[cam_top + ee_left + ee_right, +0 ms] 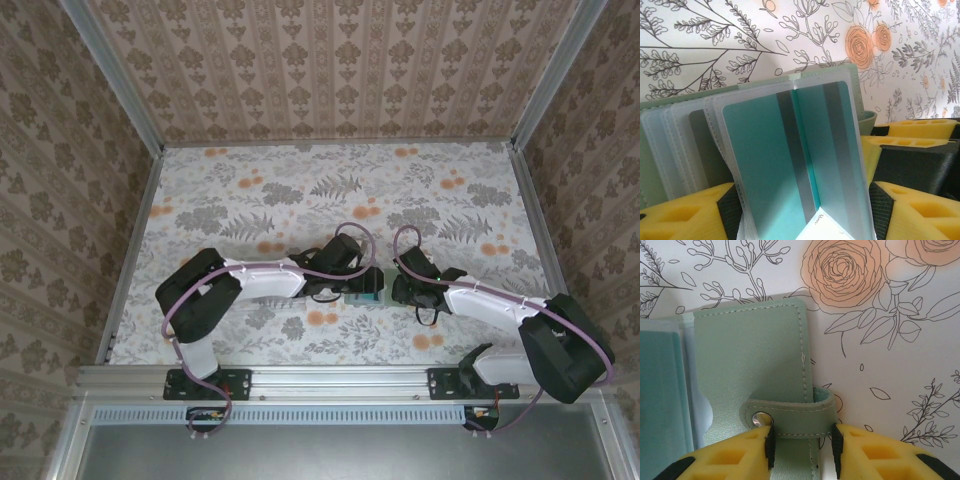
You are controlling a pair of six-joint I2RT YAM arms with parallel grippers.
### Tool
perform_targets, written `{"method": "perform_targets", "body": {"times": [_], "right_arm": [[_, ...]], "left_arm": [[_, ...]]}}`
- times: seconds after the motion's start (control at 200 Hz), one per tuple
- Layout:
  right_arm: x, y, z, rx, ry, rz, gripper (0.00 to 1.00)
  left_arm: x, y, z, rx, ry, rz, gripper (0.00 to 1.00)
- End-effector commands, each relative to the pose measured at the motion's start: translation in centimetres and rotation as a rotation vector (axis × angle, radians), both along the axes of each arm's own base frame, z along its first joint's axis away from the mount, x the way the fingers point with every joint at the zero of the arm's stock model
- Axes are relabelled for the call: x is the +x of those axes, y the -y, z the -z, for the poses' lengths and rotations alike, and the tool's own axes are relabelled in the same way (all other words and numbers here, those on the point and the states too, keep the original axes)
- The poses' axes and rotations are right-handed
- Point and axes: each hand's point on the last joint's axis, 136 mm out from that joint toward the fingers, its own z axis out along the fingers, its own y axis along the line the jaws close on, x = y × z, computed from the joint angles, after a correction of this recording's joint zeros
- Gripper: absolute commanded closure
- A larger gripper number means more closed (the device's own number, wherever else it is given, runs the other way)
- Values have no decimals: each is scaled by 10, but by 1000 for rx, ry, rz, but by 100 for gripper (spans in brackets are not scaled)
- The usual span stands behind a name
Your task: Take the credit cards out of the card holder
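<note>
Sage-green bifold card holder (750, 355) has its strap (795, 415) between part-open R gripper (802, 447) jaws so flat teal credit cards (765, 165) can be pulled; L gripper (802, 210) jaws: can't tell.

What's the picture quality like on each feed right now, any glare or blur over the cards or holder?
Left wrist: the credit cards are evenly lit, with a blown-out white patch at the bottom edge and hazy clear sleeves. Right wrist: the card holder is sharp, stitching readable, small glint on the snap. Top external: even light, the holder too small for detail.
</note>
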Motion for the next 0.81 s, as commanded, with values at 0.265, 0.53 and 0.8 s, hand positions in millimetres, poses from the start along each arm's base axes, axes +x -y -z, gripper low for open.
{"method": "perform_targets", "body": {"times": [0.265, 0.53, 0.8], "right_arm": [[-6, 11, -8, -7, 11, 32, 54], [-5, 26, -29, -30, 65, 70, 45], [-8, 32, -35, -35, 86, 85, 43]], "left_arm": [[-9, 11, -9, -43, 13, 58, 22], [-9, 12, -14, -51, 30, 74, 20], [-13, 24, -12, -60, 18, 106, 20]]}}
